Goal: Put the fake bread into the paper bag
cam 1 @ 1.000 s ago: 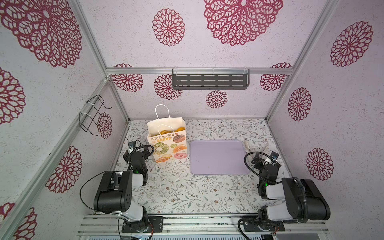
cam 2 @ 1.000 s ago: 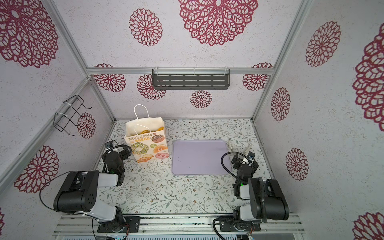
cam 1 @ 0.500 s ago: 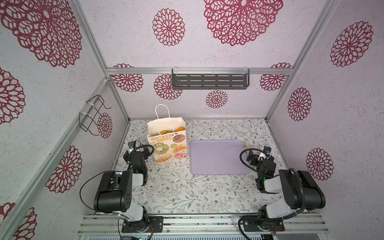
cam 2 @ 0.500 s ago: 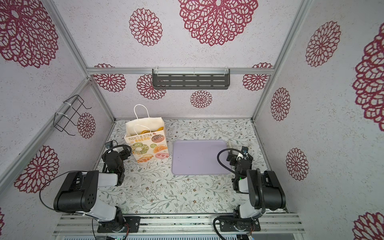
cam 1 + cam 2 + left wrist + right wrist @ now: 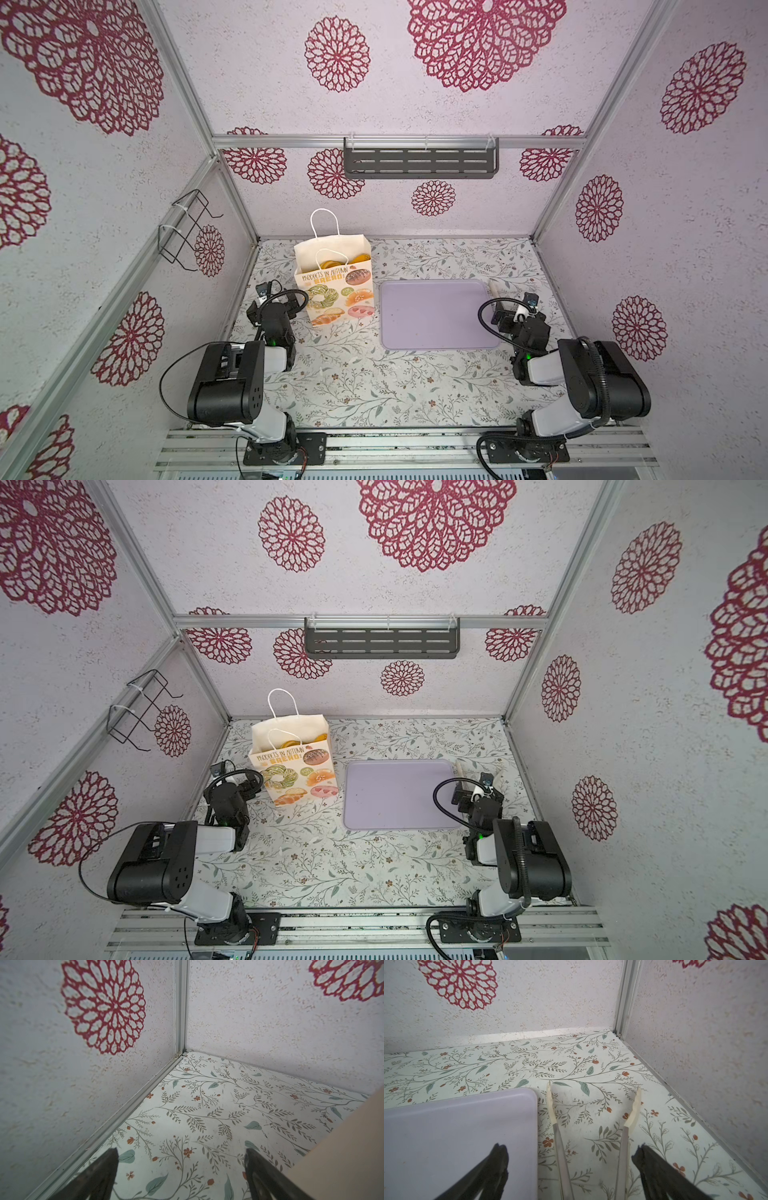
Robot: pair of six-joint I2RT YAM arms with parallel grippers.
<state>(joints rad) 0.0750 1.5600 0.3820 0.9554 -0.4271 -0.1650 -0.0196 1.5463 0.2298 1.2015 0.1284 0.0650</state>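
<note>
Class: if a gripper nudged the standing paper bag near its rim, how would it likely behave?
The paper bag is tall and thin-walled, so it would probably flex or tip. The fake bread inside may steady its base.

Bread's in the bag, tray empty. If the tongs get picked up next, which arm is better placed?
Probably right: the right end effector, open, is lined up on the tongs beside the tray. The left end effector sits by the paper bag.

Top views: high overhead, whole cell. Wrist views: low, close, facing rear corners; right shares tray (image 5: 446,1136).
</note>
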